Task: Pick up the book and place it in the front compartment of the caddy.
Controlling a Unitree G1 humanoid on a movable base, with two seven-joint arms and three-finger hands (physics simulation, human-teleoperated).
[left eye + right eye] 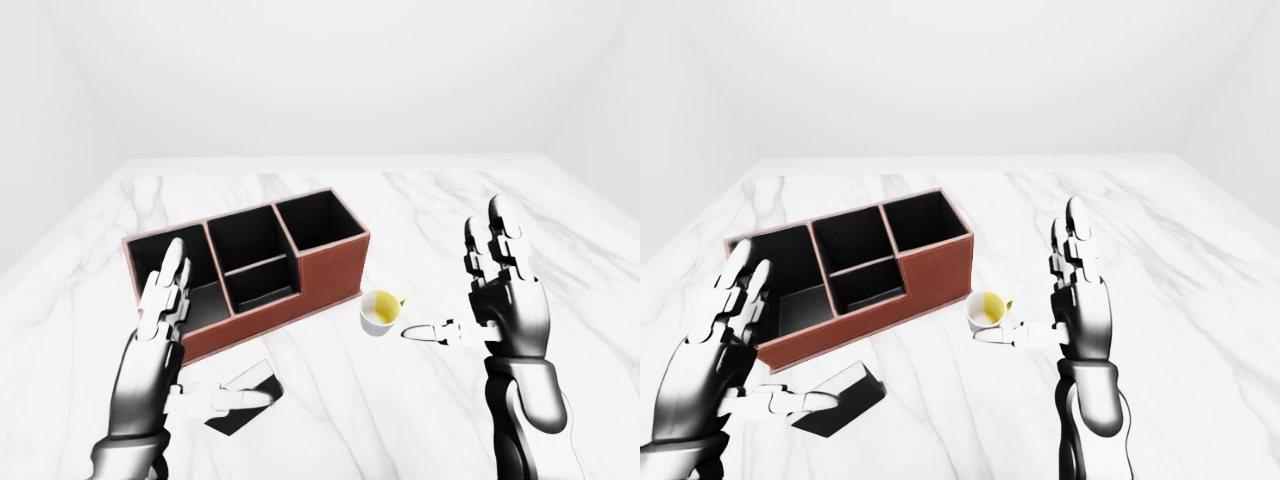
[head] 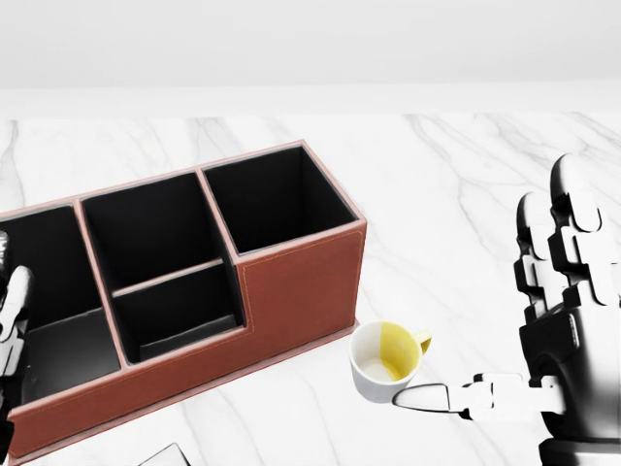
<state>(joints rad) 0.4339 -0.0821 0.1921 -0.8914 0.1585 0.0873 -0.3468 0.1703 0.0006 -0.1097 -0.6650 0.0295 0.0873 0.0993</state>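
The brown caddy (image 1: 325,272) with black compartments stands on the white marble table (image 1: 420,200); its middle section is split by a low divider into two pockets (image 2: 179,316). The black book (image 1: 858,392) lies flat on the table just below the caddy in the eye views; only a corner (image 2: 167,454) shows in the head view. My left hand (image 1: 205,340) is open, its fingers (image 1: 168,285) raised against the caddy's left end and its thumb (image 1: 235,398) lying across the book. My right hand (image 1: 450,270) is open and upright, right of the caddy, holding nothing.
A white cup (image 2: 383,361) with a yellow inside stands on the table by the caddy's right corner, close to my right thumb (image 2: 437,398). The table's edge runs along the top of the views, with a white wall behind.
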